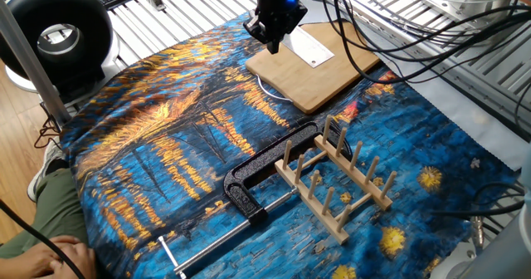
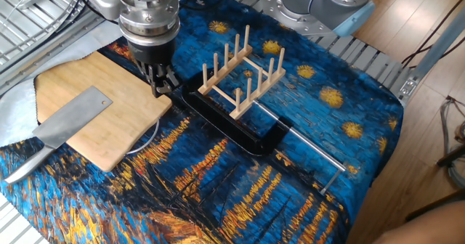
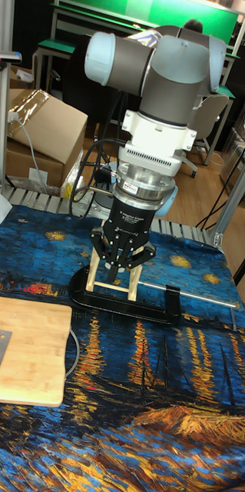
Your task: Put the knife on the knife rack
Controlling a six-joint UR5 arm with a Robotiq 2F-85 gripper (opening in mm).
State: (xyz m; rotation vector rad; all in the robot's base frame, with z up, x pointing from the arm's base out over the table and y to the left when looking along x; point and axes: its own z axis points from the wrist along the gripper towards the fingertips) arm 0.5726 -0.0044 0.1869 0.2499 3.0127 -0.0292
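Note:
The knife [image 2: 73,118] lies flat on the bamboo cutting board [image 2: 123,139], its broad silver blade with a small dark dot near the far end and its handle [image 2: 23,165] sticking off the board's edge. In one fixed view its blade [image 1: 309,45] shows just right of the gripper. My gripper [image 2: 162,85] hangs above the board's corner nearest the rack, fingers drawn together, holding nothing. The knife rack [image 2: 241,71], light wood with upright pegs, stands on the blue cloth to the gripper's right. In the tall view the gripper [image 3: 123,266] hides most of the rack [image 3: 97,278].
A black metal clamp [image 2: 234,126] with a steel rod [image 2: 309,148] lies just in front of the rack, touching or nearly touching it. A white cable loop [image 2: 147,139] peeks from under the board. Black cables [image 1: 398,30] hang behind the board.

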